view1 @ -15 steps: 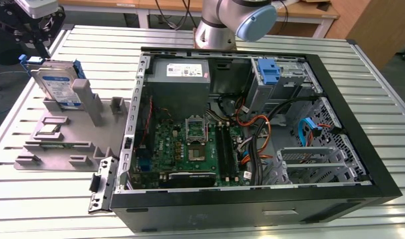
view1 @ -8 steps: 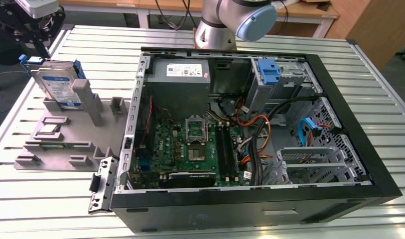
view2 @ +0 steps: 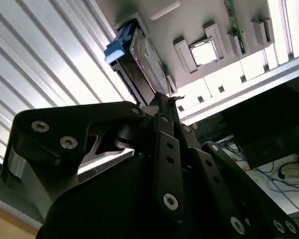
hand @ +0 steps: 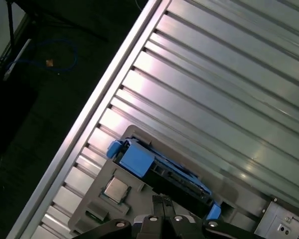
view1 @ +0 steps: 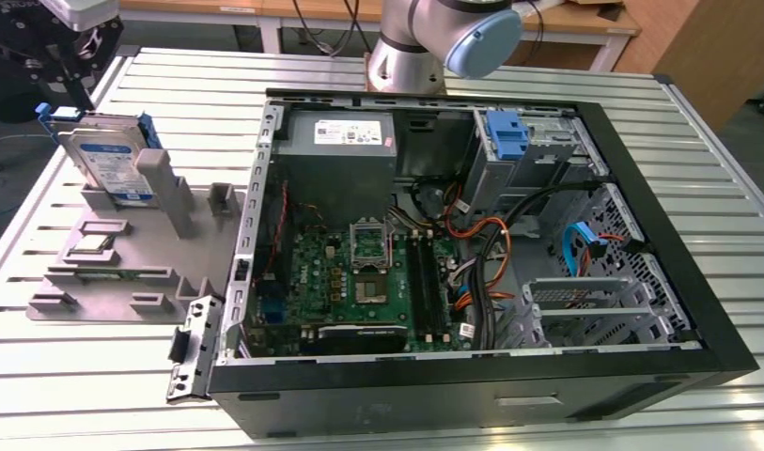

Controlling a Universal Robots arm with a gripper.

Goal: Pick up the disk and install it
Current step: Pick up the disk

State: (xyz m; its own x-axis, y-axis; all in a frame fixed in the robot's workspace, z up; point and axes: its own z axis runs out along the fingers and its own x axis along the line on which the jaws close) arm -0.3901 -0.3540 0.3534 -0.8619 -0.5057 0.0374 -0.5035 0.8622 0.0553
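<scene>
While disk (view1: pixel 107 160) stands upright in grey fixture (view1: pixel 103 282) | hand (view2: pixel 165 97) — close over it

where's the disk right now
The disk stands on edge in the grey holder fixture on the slatted table, at the exterior view's left, beside the open computer case but outside it.

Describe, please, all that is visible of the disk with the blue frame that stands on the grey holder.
The flat rectangular silver disk carries a white-and-blue label on its broad face and sits in a blue plastic carrier frame. It stands on edge, slightly tilted, in a slot of the grey plastic holder on the ribbed metal table, beside the open black computer case. The black claw hangs close to its upper end; contact cannot be judged.
</scene>
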